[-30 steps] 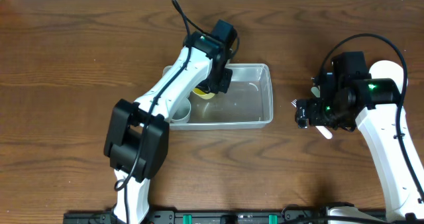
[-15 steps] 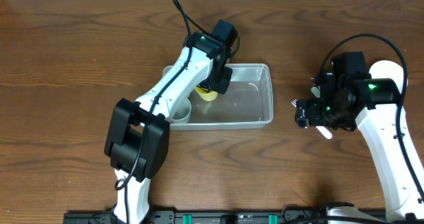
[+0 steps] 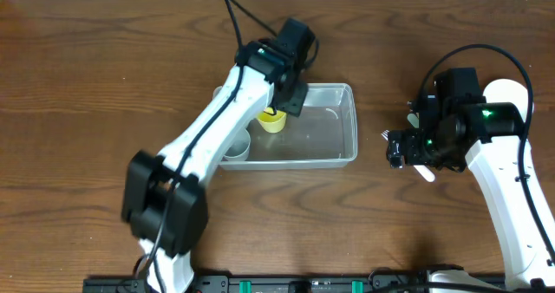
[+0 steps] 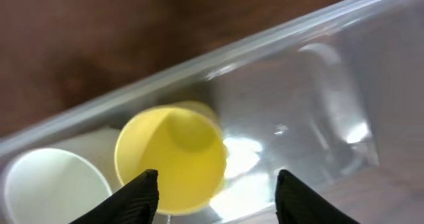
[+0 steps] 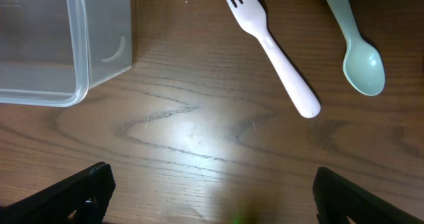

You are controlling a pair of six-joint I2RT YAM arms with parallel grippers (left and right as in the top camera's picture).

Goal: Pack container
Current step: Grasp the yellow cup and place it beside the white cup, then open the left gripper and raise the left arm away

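The container (image 3: 345, 126) is a clear rectangular tub in the middle of the table. A yellow cup (image 3: 271, 122) stands upright inside it near the back left, with a white cup (image 3: 234, 146) at its front left corner. My left gripper (image 3: 284, 107) hangs above the yellow cup, open and holding nothing. The left wrist view looks down into the yellow cup (image 4: 171, 159) beside the white cup (image 4: 52, 187), with my left gripper (image 4: 216, 199) standing clear above them. My right gripper (image 3: 397, 150) is open over bare wood to the right of the tub; in the right wrist view my right gripper (image 5: 213, 201) holds nothing.
A white fork (image 5: 277, 55) and a pale green spoon (image 5: 360, 55) lie on the wood just right of the container's corner (image 5: 79, 85). In the overhead view the fork's handle (image 3: 426, 174) pokes out under my right arm.
My left gripper has opened and let go of the yellow cup, then drawn up and back from it. The cup stays in the tub. The right arm has not moved.
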